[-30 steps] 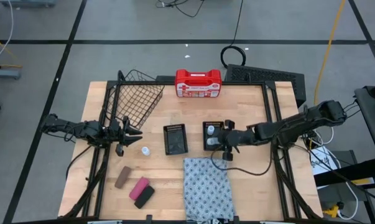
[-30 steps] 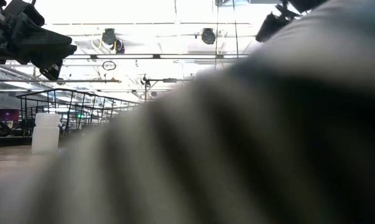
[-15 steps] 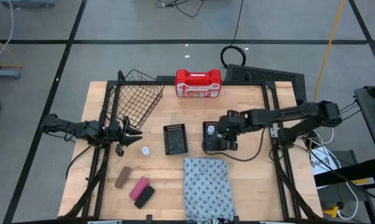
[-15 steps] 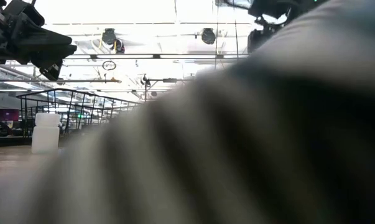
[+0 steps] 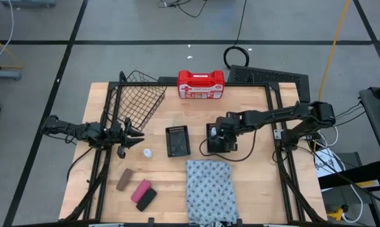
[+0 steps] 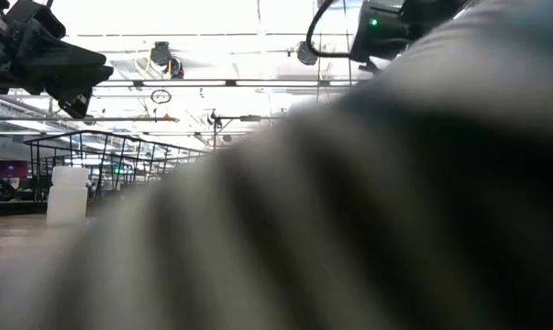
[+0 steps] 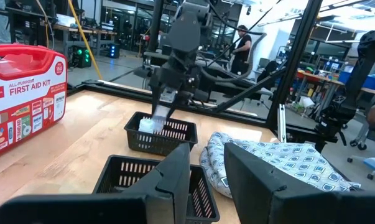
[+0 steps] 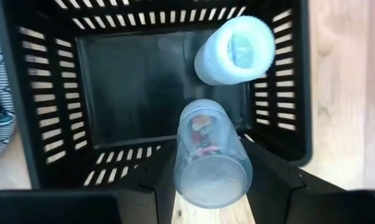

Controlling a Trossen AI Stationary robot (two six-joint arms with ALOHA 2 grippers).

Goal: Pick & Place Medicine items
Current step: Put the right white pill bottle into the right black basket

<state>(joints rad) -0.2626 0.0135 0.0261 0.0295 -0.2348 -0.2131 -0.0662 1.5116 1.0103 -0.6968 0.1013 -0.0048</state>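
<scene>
Since the earlier frame I see the right arm has swung back over the right black tray [image 5: 216, 140]. The clear bottle [image 8: 209, 155] sits clamped between the right gripper [image 8: 206, 180] fingers, above the tray's near wall. A second white bottle [image 8: 235, 50] stands inside. The left gripper [image 5: 134, 137] hovers, fingers narrowly parted, beside a small bottle on the table [image 5: 148, 152].

A clear little bottle [image 8: 210, 155] is held between the two dark fingers [image 8: 271, 177] of the right gripper [image 8: 207, 186]. It hangs over a black tray [image 8: 38, 93]. A white bottle [image 8: 234, 50] stands inside the tray.
</scene>
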